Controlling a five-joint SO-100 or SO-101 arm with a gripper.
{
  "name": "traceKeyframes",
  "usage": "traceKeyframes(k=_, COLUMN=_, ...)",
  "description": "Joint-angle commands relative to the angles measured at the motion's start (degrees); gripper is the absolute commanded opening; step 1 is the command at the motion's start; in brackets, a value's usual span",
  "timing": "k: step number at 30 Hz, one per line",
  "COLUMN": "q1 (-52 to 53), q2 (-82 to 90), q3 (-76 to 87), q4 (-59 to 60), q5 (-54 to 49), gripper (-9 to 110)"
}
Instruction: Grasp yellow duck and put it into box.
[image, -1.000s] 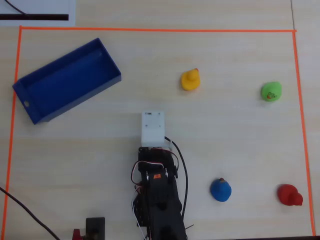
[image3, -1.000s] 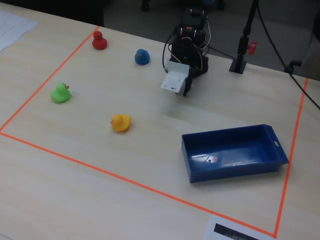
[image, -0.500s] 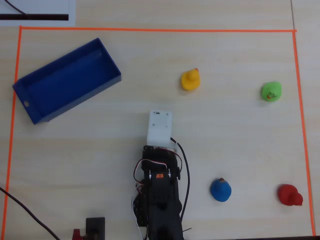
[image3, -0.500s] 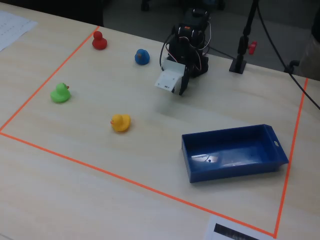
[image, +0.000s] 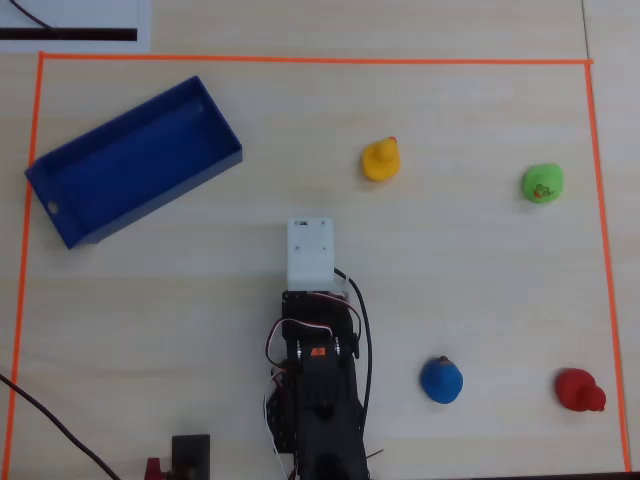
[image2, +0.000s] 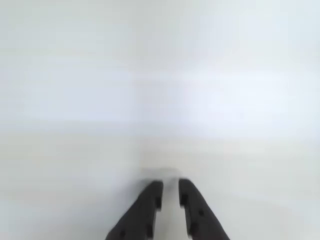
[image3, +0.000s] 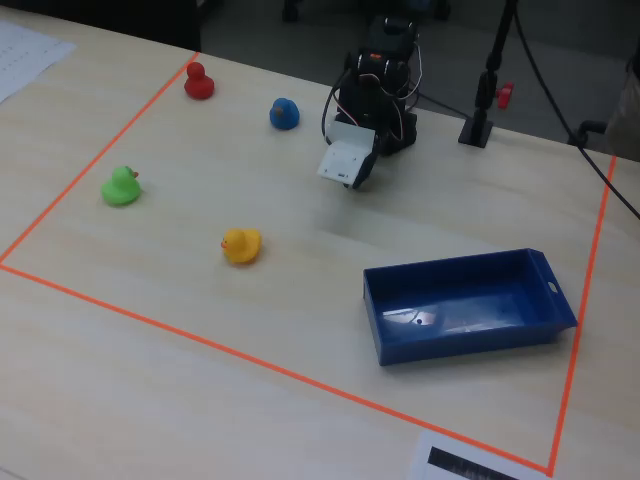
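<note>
The yellow duck (image: 381, 159) is sitting on the pale wooden surface (image: 450, 270), inside a big rectangle of orange tape (image: 300, 60). In the overhead view it is up and to the right of the arm (image: 318, 390), and nothing is touching it. In the fixed view the yellow duck (image3: 241, 245) is sitting near the middle of the taped space, with the arm (image3: 375, 95) well behind it. The box (image: 135, 160) is lying at a slant in the upper left corner of the overhead view, far from the yellow duck, and it is looking empty. In the fixed view the box (image3: 468, 305) is sitting on the right side, with a small shiny spot on its floor. The green duck (image: 542, 182) is resting near the right tape line in the overhead view. The blue duck (image: 441, 380) and the red duck (image: 579, 390) are sitting lower down on the right, apart from each other. A white block (image: 309, 250) at the front of the arm is pointing toward the middle of the surface. In the wrist view the two black fingers (image2: 150, 202) are poking up from the bottom edge, with only a thin gap between their tips, and they are holding nothing. The rest of that view is looking white and blurry. A black stand (image3: 482, 90) is standing on the surface beside the arm in the fixed view.
</note>
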Motion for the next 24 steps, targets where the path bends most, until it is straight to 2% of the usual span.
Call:
traceKeyframes(k=1, q1=0.1, q2=-1.1, q3=-1.1, q4=-8.7, q5=-0.2, gripper=0)
traceKeyframes(k=6, q1=-0.4, q2=-12.5, q3=-9.6, q4=-18.3, q5=1.4, gripper=0)
traceKeyframes(k=16, q1=2.9, q2=-47.0, q3=-40.3, q4=-26.7, q5=8.3, gripper=0)
traceKeyframes(k=20, q1=7.0, q2=-60.6, q3=-51.9, q4=-31.2, q5=11.3, gripper=17)
traceKeyframes(k=24, q1=11.4, q2=-70.2, q3=-58.7, q4=-36.5, q5=12.6, gripper=21)
